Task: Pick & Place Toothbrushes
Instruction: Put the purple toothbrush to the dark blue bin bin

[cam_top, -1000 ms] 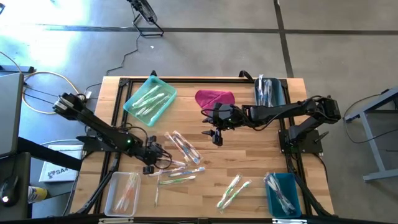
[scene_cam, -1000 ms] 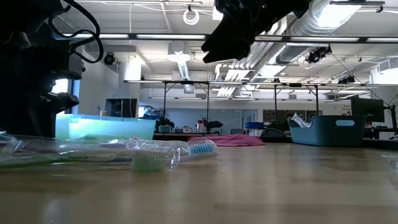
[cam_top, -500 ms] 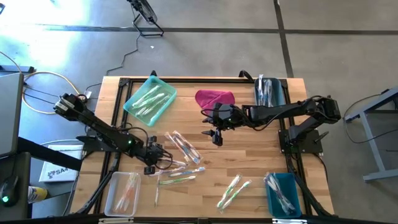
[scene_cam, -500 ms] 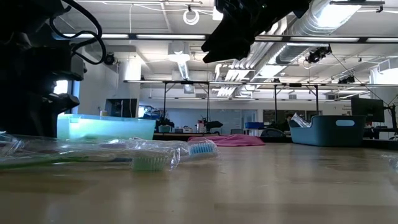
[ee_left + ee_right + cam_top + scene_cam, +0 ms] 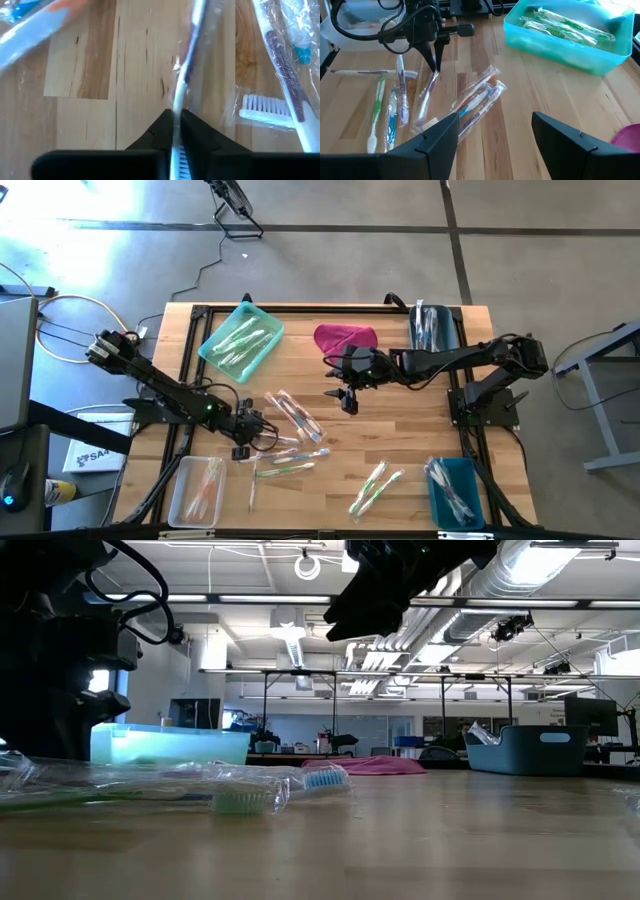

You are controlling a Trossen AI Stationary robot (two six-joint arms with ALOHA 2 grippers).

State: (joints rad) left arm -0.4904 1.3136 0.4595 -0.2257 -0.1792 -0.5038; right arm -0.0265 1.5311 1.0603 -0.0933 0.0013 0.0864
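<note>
In the lower left of the high view, the left gripper (image 5: pixel 252 438) has its jaws pinched on one wrapped toothbrush (image 5: pixel 186 75) among the toothbrushes (image 5: pixel 290 430). Lift straight up, slowly, so neighbouring wrappers stay. The right gripper (image 5: pixel 347 398) hangs wide open, empty, mid-table.

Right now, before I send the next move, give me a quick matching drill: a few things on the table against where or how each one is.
Things:
1. left gripper
2. right gripper
3. light teal tray
4. magenta cloth

States:
a. open above mid-table
b. holds green-handled toothbrushes
c. shut on a wrapped toothbrush
d. lying bare on the wood, far side

Pairs: 1-c, 2-a, 3-b, 4-d
</note>
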